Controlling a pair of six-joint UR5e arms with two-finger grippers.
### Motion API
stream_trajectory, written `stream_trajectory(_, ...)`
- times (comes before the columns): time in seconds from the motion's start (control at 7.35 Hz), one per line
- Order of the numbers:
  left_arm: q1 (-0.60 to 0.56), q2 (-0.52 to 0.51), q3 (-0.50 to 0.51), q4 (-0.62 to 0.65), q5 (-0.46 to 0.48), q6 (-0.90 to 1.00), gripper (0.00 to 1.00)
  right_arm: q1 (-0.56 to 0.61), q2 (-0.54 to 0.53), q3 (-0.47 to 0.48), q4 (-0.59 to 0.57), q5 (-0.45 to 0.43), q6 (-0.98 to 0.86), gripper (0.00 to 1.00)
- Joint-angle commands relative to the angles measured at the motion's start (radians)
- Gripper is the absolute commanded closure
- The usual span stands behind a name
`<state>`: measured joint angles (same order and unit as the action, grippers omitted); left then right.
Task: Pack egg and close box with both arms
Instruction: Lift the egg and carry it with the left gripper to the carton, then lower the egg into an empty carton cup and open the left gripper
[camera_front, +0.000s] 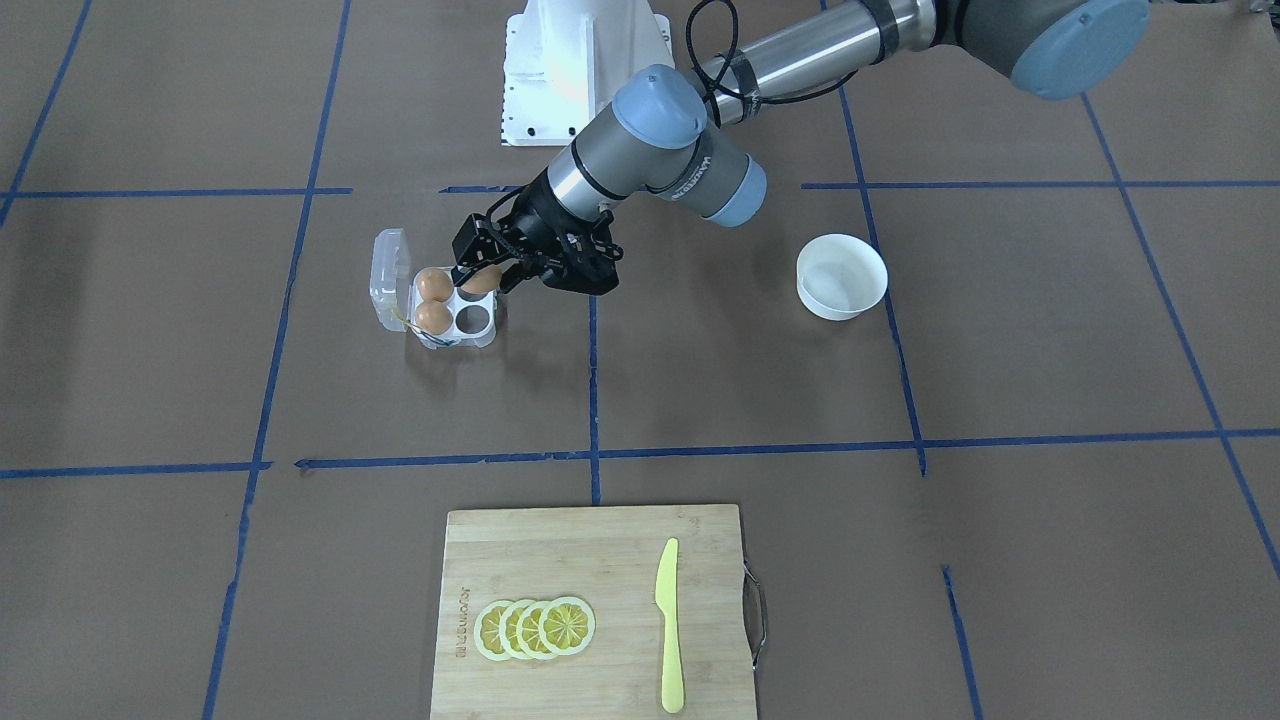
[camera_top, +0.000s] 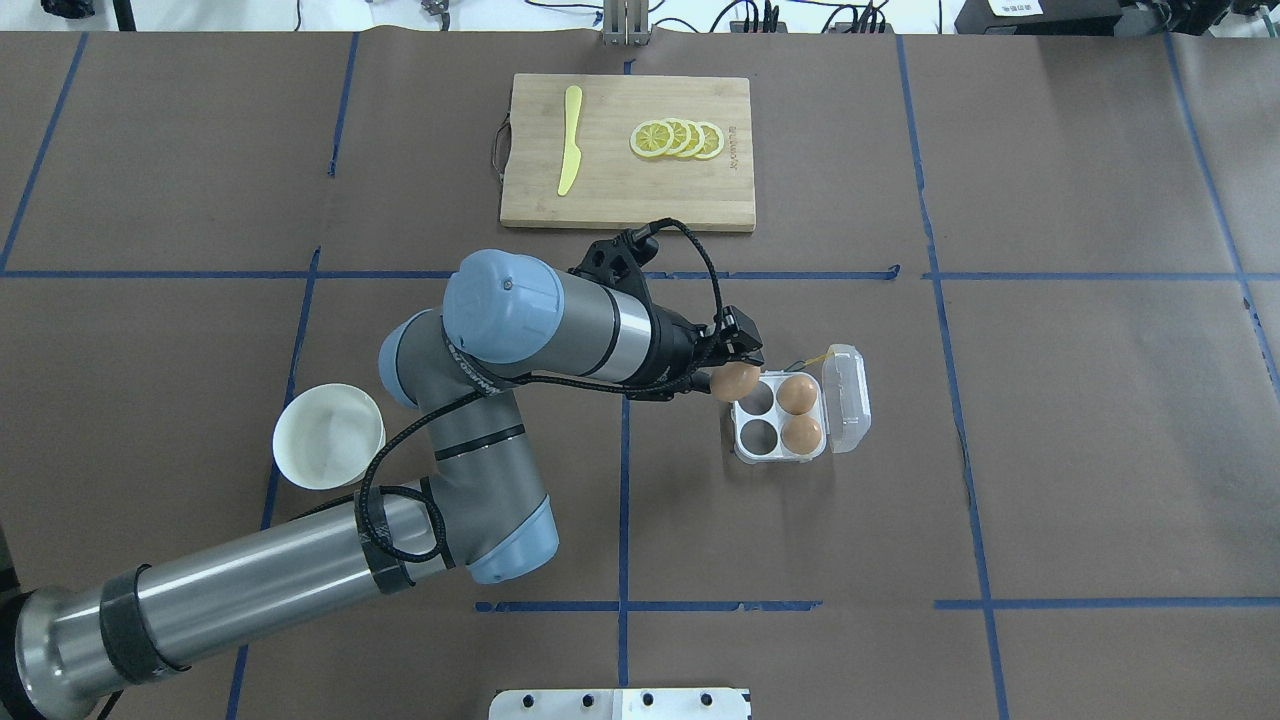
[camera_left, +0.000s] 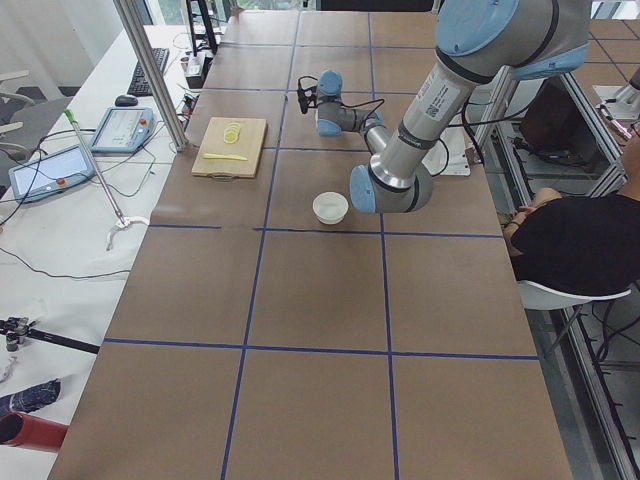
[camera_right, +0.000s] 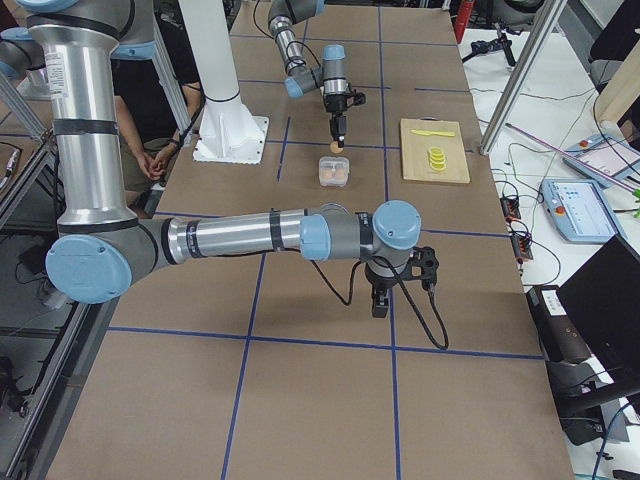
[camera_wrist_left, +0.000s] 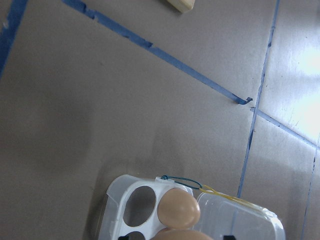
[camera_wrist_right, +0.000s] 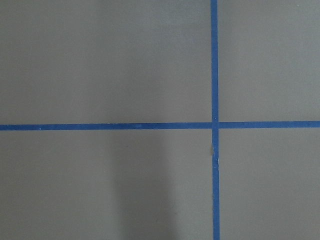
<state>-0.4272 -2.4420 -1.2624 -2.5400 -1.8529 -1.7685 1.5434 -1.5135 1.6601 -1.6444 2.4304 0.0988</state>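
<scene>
Egg (camera_top: 735, 381), smooth tan-brown, hangs clamped in left jaws above clear four-cell box (camera_top: 779, 417); right jaws are open and empty.

Robotics lab; 2 robot arms (camera_right: 240, 235) over a brown-papered table (camera_left: 320, 290) gridded with blue tape (camera_left: 250, 348); teach pendant (camera_left: 51, 171) on the side bench (camera_left: 70, 300)

We see a clear glossy plastic box (camera_top: 849, 400), a smooth matt egg (camera_top: 736, 381), a wooden board (camera_top: 620, 195), a shiny metal left arm (camera_top: 260, 580) — all on matt brown paper (camera_top: 1100, 450)
</scene>
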Motion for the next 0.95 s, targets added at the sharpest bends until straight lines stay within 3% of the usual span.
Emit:
stream_trajectory(0.0, 0.015, -0.025, 0.035, -0.033, 0.015, 0.000, 1.00, 0.001, 0.001, -0.010, 0.000, 0.003, -0.002, 0.00)
stream_trajectory(0.14, 0.015, -0.026, 0.047, -0.033, 0.015, 0.000, 0.86, 0.000, 0.001, -0.011, 0.000, 0.003, -0.002, 0.00)
stream_trajectory(0.27, 0.015, -0.026, 0.047, -0.034, 0.015, 0.001, 0.34, 0.000, 0.001, -0.011, 0.000, 0.003, -0.002, 0.00)
stream_trajectory(0.41, 0.015, -0.026, 0.044, -0.034, 0.015, 0.010, 0.00, 0.000, 0.002, -0.011, 0.002, 0.003, -0.001, 0.00)
stream_trajectory(0.82, -0.022, -0.020, 0.009, -0.007, 0.006, 0.015, 0.00, -0.017, 0.027, 0.003, 0.002, 0.003, 0.002, 0.00)
